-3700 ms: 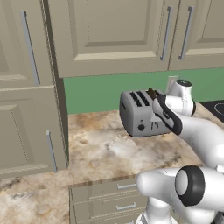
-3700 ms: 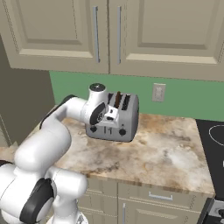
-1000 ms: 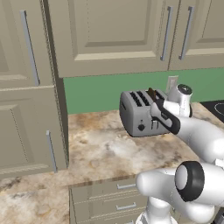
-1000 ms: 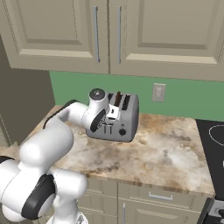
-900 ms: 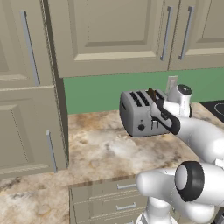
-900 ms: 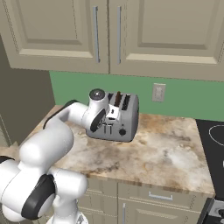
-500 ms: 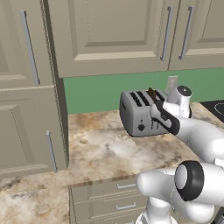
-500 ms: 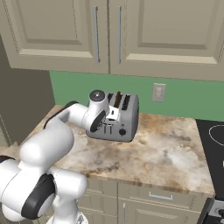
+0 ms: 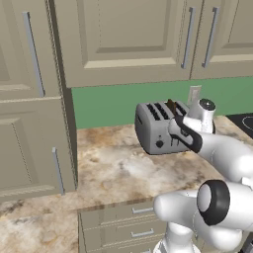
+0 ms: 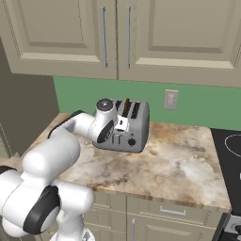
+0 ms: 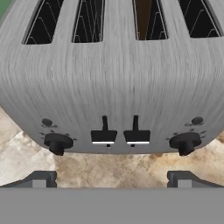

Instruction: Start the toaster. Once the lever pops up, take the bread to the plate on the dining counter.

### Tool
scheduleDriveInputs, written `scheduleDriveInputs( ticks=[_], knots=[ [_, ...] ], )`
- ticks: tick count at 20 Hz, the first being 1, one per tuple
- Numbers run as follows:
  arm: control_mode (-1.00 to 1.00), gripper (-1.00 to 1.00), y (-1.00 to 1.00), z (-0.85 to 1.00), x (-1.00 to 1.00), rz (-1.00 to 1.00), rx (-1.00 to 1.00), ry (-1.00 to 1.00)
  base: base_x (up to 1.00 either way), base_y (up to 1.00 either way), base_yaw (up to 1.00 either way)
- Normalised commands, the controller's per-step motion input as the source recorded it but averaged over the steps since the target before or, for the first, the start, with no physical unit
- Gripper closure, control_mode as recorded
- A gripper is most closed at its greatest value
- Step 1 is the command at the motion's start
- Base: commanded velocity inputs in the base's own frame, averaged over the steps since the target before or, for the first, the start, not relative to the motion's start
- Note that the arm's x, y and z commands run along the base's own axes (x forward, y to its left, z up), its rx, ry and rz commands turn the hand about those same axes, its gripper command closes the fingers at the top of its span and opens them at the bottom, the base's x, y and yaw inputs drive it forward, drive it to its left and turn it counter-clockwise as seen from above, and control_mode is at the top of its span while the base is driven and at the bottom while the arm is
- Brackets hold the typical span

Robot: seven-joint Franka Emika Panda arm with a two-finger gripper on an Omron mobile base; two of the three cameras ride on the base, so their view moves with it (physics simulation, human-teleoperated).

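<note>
Gripper spread wide, facing toaster front. Bread sits in third slot; suggest pressing lever beneath it squarely.

Arm stretched forward, forearm roughly level, wrist bent. Gripper jaws spread wide (fingertips at far edges of hand view), nothing between them.

Plenty of bare bench in front of the toaster, though the overhead cabinets cap the headroom above its slots.
</note>
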Motion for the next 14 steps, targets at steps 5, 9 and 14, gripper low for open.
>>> scheduleDriveInputs(
  ticks=[5, 9, 14],
  knots=[
    [-1.0, -1.0, 0.0, 0.0, 0.12, 0.0, 0.0, 0.0, 0.0, 0.0, 0.0],
    [-1.0, -1.0, 0.0, 0.0, 0.14, 0.0, 0.0, 0.0, 0.0, 0.0, 0.0],
    [-1.0, -1.0, 0.0, 0.0, 0.16, 0.0, 0.0, 0.0, 0.0, 0.0, 0.0]
  ],
)
